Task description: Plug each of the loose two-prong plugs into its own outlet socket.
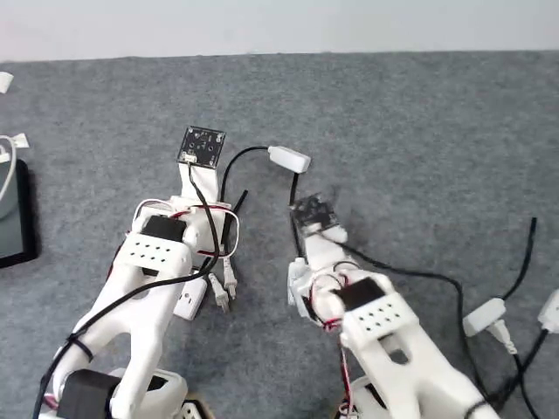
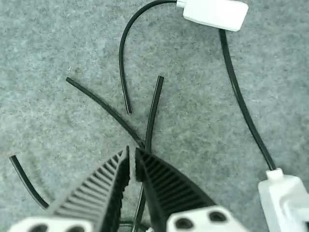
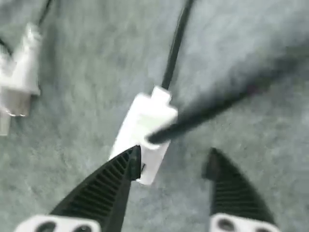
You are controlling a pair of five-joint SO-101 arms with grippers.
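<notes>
Right pincer (image 3: 174, 153) spread wide, white connector (image 3: 145, 126) just beside one fingertip; left pincer (image 2: 133, 154) all but closed over crossed black cables (image 2: 150, 111).

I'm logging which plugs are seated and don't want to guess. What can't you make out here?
Right wrist view: the white block by the right gripper is blurred; prongs or slots unreadable.
Left wrist view: the white piece is cut off by the corner.
Left wrist view: the left gripper covers the black cable, so a pinch can't be told.
</notes>
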